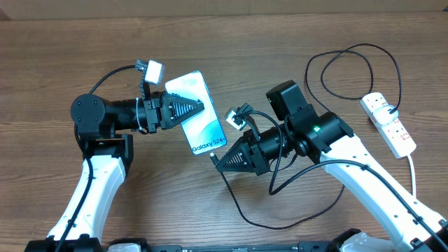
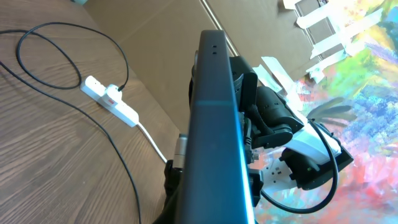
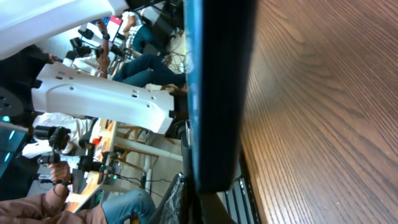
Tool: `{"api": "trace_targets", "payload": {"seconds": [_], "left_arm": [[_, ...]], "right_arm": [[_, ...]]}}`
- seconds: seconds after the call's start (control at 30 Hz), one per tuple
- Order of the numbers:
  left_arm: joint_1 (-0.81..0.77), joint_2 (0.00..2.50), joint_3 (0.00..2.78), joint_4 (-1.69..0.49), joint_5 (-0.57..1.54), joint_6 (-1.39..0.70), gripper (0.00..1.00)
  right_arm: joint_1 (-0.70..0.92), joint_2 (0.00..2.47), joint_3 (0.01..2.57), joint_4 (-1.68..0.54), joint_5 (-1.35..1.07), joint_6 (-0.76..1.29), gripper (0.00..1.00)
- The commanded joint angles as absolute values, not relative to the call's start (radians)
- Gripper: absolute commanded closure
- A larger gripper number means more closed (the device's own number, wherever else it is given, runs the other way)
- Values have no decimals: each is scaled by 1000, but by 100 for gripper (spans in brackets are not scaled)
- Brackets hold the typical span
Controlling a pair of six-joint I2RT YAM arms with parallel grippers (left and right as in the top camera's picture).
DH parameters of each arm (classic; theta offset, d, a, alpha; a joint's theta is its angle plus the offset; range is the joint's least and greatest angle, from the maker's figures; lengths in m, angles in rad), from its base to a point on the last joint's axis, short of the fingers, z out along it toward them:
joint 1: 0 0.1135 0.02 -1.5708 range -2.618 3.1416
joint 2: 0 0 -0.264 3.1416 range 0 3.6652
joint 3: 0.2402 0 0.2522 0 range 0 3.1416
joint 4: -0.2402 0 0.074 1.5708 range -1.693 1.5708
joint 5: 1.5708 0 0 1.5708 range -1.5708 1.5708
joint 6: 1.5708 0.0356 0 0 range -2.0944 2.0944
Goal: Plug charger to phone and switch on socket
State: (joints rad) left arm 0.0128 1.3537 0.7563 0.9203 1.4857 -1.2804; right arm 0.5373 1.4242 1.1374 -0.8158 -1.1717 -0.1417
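The phone (image 1: 204, 130) is lifted at an angle, its light blue screen reading "Galaxy S24+". My left gripper (image 1: 198, 106) is shut on its upper half. In the left wrist view the phone (image 2: 214, 124) shows edge-on as a dark slab between my fingers (image 2: 214, 208). My right gripper (image 1: 217, 165) is shut on the charger's connector tip, right at the phone's bottom edge. The black charger cable (image 1: 241, 213) loops over the table to the white socket (image 1: 389, 124) at the far right. In the right wrist view the phone (image 3: 217, 93) fills the centre and hides the connector.
The socket's thick white cord (image 1: 413, 168) runs toward the front right. A loop of cable (image 1: 350, 70) lies at the back right. The socket (image 2: 112, 99) and cable (image 2: 118, 155) show in the left wrist view. Wooden table (image 3: 323, 93) lies beneath.
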Motion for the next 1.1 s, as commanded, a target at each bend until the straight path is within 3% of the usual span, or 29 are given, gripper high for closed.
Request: {"api": "trace_targets", "payload": {"seconds": [0.0, 1.07], "left_arm": [[8, 1353, 767, 929, 1490, -1278, 96], [6, 1353, 767, 929, 1510, -1339, 96]], "right_arm": [[541, 1421, 1132, -816, -1203, -170, 96], [541, 1421, 1132, -794, -1173, -131, 96]]}}
